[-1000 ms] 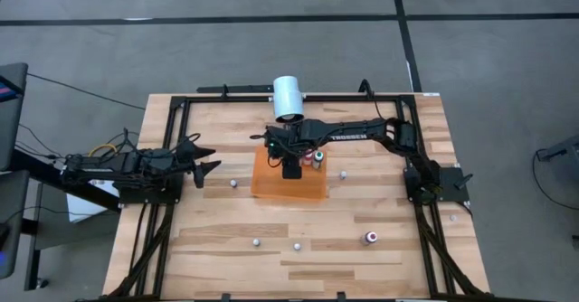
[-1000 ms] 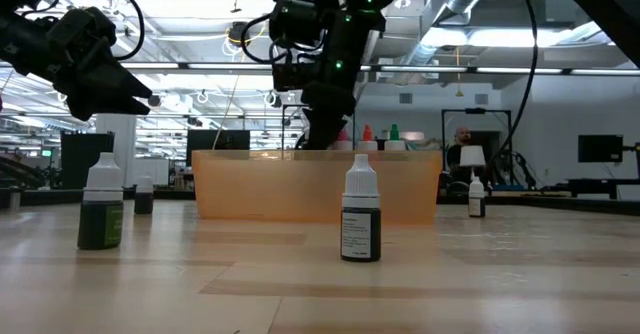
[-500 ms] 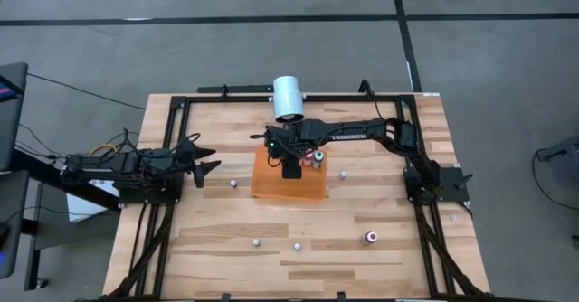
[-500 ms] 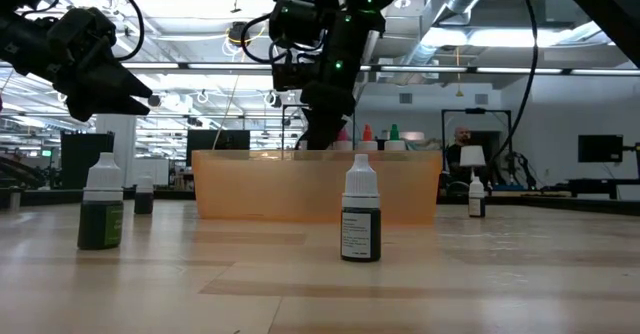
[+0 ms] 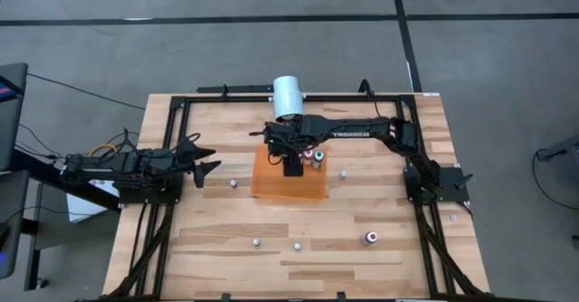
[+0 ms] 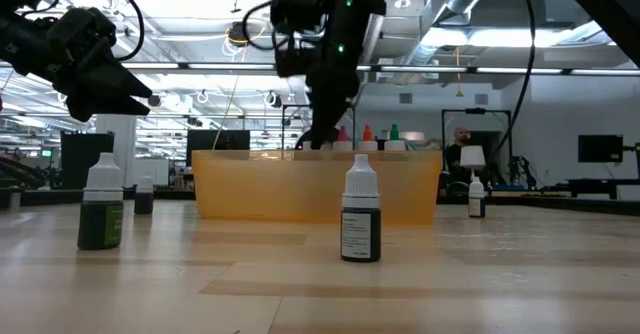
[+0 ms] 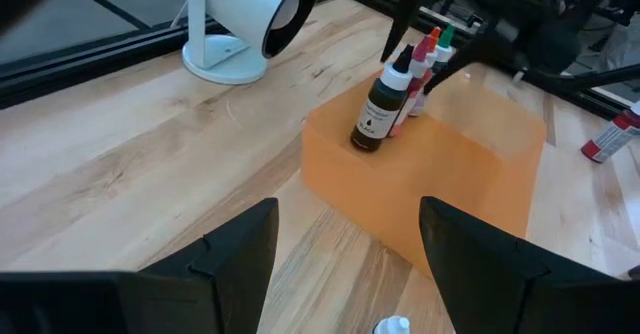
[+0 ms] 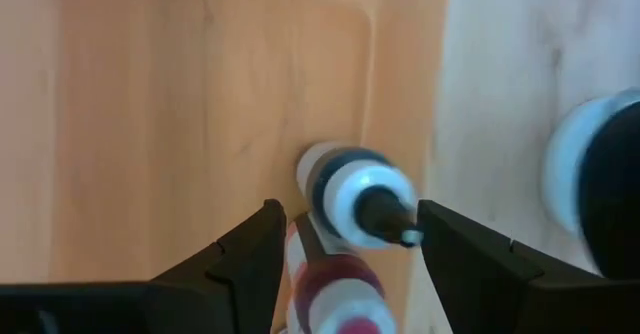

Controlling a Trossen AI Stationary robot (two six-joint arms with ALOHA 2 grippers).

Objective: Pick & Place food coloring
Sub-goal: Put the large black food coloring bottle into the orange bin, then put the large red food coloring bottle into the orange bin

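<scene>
Here, left to right across the wooden desk:

Left pincer: parked at the desk's left edge, raised off the wood, fingers spread wide and holding nothing. Its own camera looks between them toward the tray.

Loose bottles: one small bottle stands just left of the tray. Two more stand near the front of the desk — upright, well apart from the tray. In the low view the nearest shows a dark body and a pale cap, with a green one off to its left.

Orange tray: translucent, mid-desk. A row of food coloring bottles stands upright along its far right side — a dark one nearest the left wrist camera, then red- and green-tipped ones behind it.

White cylinder: on a stand behind the tray, its open end facing the desk.

Right pincer: reaching in from the right and hanging over the tray, just above the row. Its fingers are spread apart with a dark bottle's pale top between them, not gripped; the bottle stands on the tray floor.

Right side: one more small bottle just right of the tray, and a red-banded one standing near the front right.
</scene>
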